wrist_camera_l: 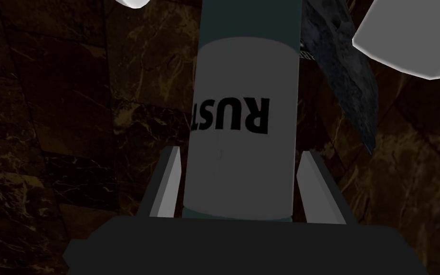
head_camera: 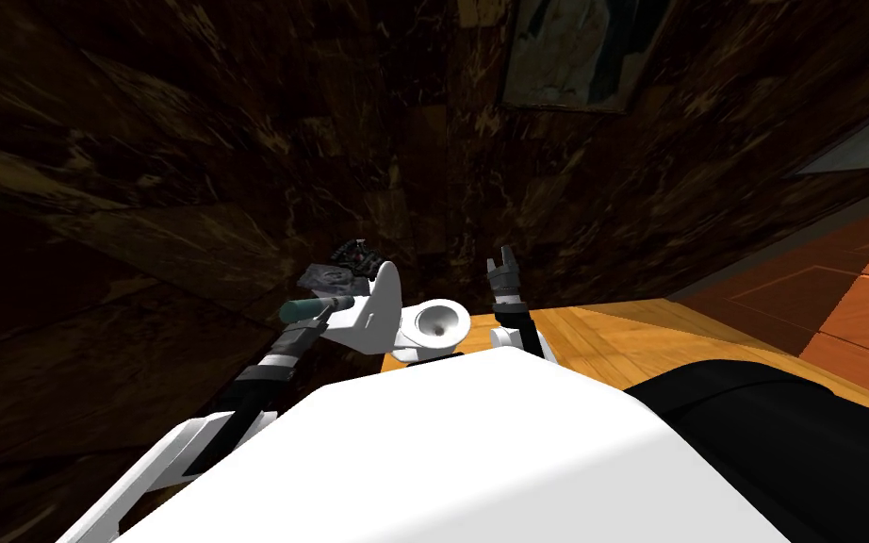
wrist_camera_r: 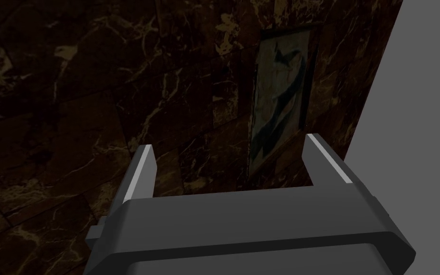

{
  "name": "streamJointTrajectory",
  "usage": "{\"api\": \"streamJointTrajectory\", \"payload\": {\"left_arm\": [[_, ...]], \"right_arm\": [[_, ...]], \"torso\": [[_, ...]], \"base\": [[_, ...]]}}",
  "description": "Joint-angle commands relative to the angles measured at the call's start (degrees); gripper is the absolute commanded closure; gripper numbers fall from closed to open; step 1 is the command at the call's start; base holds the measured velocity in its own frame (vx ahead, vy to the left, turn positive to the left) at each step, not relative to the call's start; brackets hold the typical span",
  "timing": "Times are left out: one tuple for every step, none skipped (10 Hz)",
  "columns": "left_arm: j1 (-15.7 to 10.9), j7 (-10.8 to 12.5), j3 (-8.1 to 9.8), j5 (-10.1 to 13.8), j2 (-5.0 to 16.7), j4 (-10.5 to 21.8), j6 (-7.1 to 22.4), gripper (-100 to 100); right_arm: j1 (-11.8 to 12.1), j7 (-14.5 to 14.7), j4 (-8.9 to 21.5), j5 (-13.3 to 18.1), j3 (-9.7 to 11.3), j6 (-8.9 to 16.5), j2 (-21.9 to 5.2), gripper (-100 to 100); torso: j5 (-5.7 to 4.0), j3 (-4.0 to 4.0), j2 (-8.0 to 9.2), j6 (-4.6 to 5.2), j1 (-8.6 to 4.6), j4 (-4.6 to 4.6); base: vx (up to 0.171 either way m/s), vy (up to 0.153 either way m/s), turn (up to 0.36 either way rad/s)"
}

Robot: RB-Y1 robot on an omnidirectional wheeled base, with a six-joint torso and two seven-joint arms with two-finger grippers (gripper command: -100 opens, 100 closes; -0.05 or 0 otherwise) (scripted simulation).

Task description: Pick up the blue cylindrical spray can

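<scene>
My left gripper pinches the teal-blue spray can near one end, just left of the white toilet, while my right gripper is spread idle; so end-heavy a hold could let it pivot and slip.

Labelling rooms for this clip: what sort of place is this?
Most likely a bathroom: a white toilet stands against dark marble-tiled walls, on a wooden floor.

Teal spray can, grey black-lettered label; dark brown marbled wall.
</scene>
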Motion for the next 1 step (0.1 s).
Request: {"api": "streamJointTrajectory", "payload": {"left_arm": [[0.0, 0.0, 0.0, 0.0, 0.0, 0.0, 0.0, 0]], "right_arm": [[0.0, 0.0, 0.0, 0.0, 0.0, 0.0, 0.0, 0]], "torso": [[0.0, 0.0, 0.0, 0.0, 0.0, 0.0]], "base": [[0.0, 0.0, 0.0]]}}
